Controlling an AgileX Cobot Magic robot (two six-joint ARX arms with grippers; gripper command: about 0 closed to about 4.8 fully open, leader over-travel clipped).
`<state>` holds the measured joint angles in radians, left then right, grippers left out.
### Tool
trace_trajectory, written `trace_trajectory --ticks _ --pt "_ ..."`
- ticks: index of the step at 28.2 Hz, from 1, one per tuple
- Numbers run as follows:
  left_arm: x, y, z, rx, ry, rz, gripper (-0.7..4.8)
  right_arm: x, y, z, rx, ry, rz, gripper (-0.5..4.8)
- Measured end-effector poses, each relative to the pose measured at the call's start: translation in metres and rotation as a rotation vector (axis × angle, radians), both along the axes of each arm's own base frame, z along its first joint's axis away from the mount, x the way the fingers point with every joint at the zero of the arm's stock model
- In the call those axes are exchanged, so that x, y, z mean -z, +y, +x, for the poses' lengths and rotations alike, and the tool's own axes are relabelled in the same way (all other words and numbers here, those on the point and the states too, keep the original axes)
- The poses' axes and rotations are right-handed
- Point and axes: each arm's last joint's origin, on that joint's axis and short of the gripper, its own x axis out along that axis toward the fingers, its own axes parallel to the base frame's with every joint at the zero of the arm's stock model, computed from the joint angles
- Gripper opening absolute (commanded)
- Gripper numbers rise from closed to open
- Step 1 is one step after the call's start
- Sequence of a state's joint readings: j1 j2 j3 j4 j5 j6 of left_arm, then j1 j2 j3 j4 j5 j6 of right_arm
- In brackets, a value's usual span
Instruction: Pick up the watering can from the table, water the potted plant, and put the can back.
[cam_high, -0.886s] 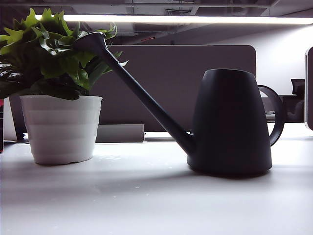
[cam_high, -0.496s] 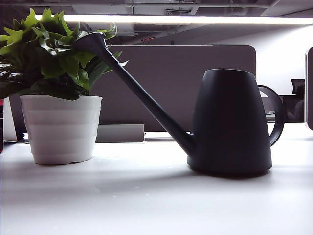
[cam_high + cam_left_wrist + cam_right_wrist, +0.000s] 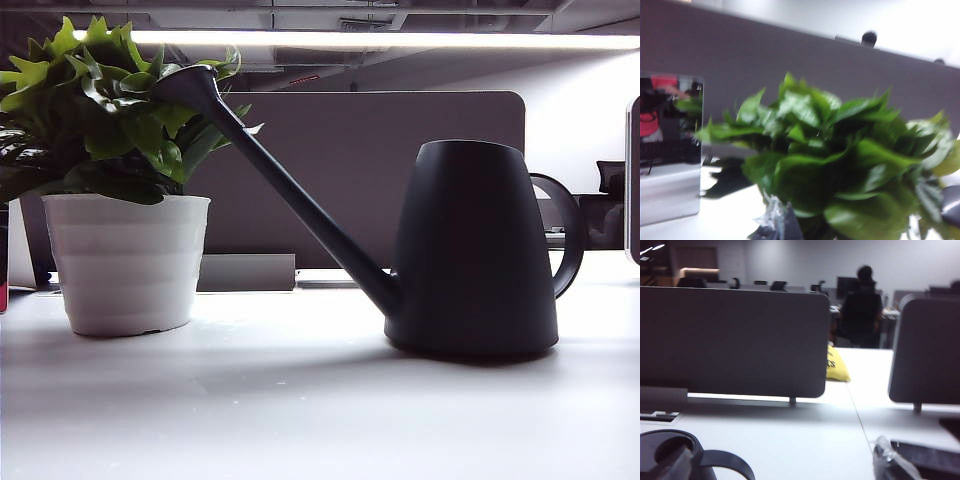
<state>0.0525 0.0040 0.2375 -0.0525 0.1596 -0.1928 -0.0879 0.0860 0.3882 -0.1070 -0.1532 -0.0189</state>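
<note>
The dark charcoal watering can [image 3: 470,250] stands upright on the white table [image 3: 300,410]. Its long spout rises left, and the tip [image 3: 190,85] is at the leaves of the potted plant [image 3: 120,200] in its white ribbed pot. No gripper shows in the exterior view. In the left wrist view my left gripper [image 3: 779,225] shows only at the bottom edge, before the plant's leaves [image 3: 840,165], its tips together and holding nothing. My right gripper [image 3: 787,467] is open. One taped fingertip [image 3: 887,460] shows, and the can's rim and loop handle [image 3: 725,462] lie at the other side.
A grey desk divider panel [image 3: 380,170] stands upright behind the can and plant, and a second panel [image 3: 927,350] stands beside it. A yellow bag [image 3: 836,365] lies on the far desk. A silver box [image 3: 670,190] sits beside the plant. A person sits in the background.
</note>
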Motion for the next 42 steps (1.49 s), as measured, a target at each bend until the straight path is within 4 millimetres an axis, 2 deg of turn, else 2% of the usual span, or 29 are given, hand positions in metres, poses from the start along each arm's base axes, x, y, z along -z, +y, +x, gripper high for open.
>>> trace_trajectory --ticks 4,7,9,12,14,16,19,21,25,31,33,35,39,42 --pt "-0.019 -0.003 -0.008 0.051 0.026 0.002 -0.06 -0.017 0.002 0.01 -0.026 0.053 -0.099 4.66" --pt "-0.036 -0.009 -0.005 0.174 0.095 -0.004 -0.06 -0.022 0.006 0.042 -0.069 0.192 -0.276 4.75" --pt "-0.046 -0.014 -0.003 0.275 0.127 0.012 -0.06 -0.017 0.008 0.063 -0.097 0.263 -0.344 4.76" --pt "-0.069 -0.018 -0.009 0.343 0.071 0.065 -0.06 -0.008 0.011 0.086 -0.131 0.323 -0.377 4.76" --pt "-0.088 -0.019 -0.014 0.37 0.057 0.07 -0.06 0.003 0.014 0.103 -0.163 0.376 -0.438 4.76" --pt "-0.101 -0.021 -0.016 0.397 0.127 0.072 -0.06 0.018 0.019 0.12 -0.209 0.441 -0.492 4.75" --pt "-0.104 -0.024 -0.01 0.431 0.314 0.103 -0.06 0.04 0.025 0.148 -0.242 0.498 -0.507 4.75" --pt "-0.104 -0.026 -0.01 0.46 0.373 0.177 -0.06 0.049 0.028 0.162 -0.25 0.487 -0.518 4.75" --pt "-0.105 -0.03 -0.004 0.465 0.436 0.306 -0.06 0.07 0.031 0.19 -0.239 0.445 -0.535 4.71" --pt "-0.103 -0.032 0.003 0.457 0.474 0.326 -0.06 0.092 0.033 0.215 -0.224 0.381 -0.536 4.68" --pt "-0.103 -0.033 0.002 0.466 0.472 0.326 -0.06 0.097 0.034 0.219 -0.22 0.367 -0.537 4.09" --pt "-0.103 -0.033 0.002 0.467 0.473 0.326 -0.06 0.099 0.034 0.22 -0.216 0.357 -0.536 3.11" --pt "-0.102 -0.033 0.002 0.478 0.48 0.324 -0.06 0.095 0.034 0.224 -0.211 0.337 -0.517 0.52" --pt "-0.102 -0.033 0.002 0.478 0.48 0.324 -0.06 0.096 0.035 0.224 -0.217 0.331 -0.517 -0.08"
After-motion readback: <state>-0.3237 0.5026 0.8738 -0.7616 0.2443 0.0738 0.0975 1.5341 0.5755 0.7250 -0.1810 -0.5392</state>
